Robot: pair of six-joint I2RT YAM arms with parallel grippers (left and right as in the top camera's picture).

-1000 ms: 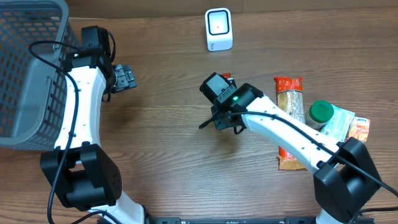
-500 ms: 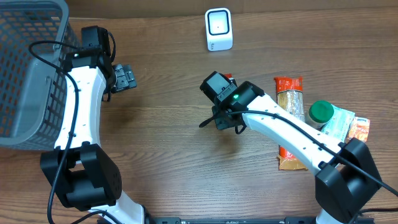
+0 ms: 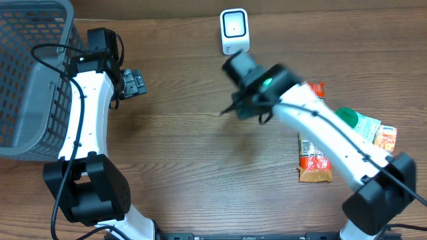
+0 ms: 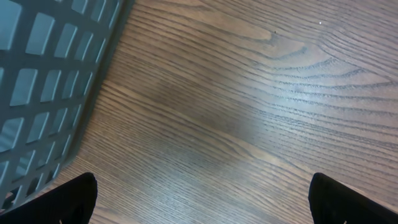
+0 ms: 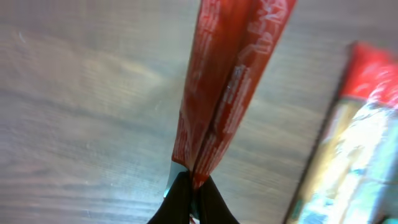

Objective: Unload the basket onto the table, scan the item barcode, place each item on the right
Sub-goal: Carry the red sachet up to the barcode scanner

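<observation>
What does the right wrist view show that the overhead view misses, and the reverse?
Only the right wrist: the right gripper shut on the end of a red packet, seen close. Only the overhead: the white scanner, the grey basket, the open left gripper and a green-lidded container; I cannot make out the held packet there. Both: the wooden table and, likely, the red-topped packet lying by the right arm, blurred in the wrist view.
</observation>
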